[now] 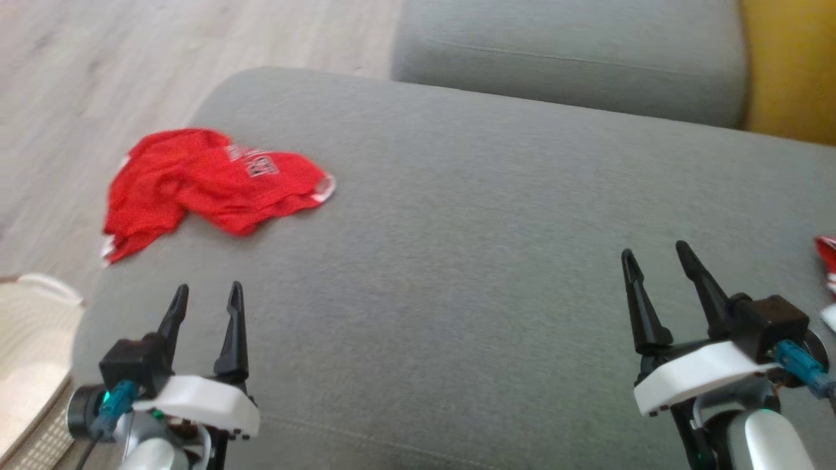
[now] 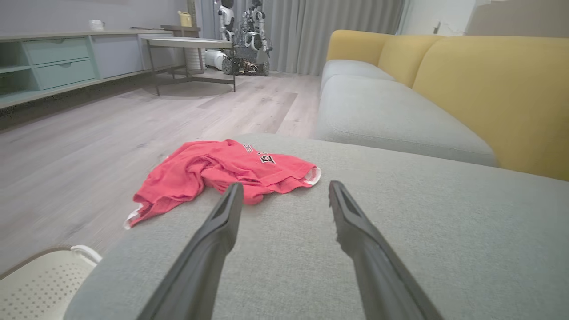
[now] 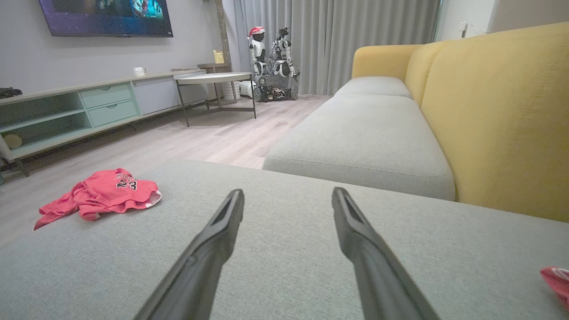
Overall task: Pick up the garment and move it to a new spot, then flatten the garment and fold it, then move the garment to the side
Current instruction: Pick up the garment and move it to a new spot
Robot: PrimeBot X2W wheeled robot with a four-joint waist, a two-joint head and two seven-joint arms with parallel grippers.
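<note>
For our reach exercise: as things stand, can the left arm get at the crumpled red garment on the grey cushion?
Probably yes. The left gripper stands open and empty, the red garment lies just ahead of its fingertips, and nothing but bare grey cushion lies between them.

Second red cloth (image 1: 827,261) cut off by right edge, kind unclear. Pale basket (image 1: 32,326) cropped at lower left corner. Crumpled garment (image 1: 209,186) hides its own underside; its print (image 1: 253,162) blurred, unreadable in head view. Far robots (image 3: 271,49) too small to make out.
</note>
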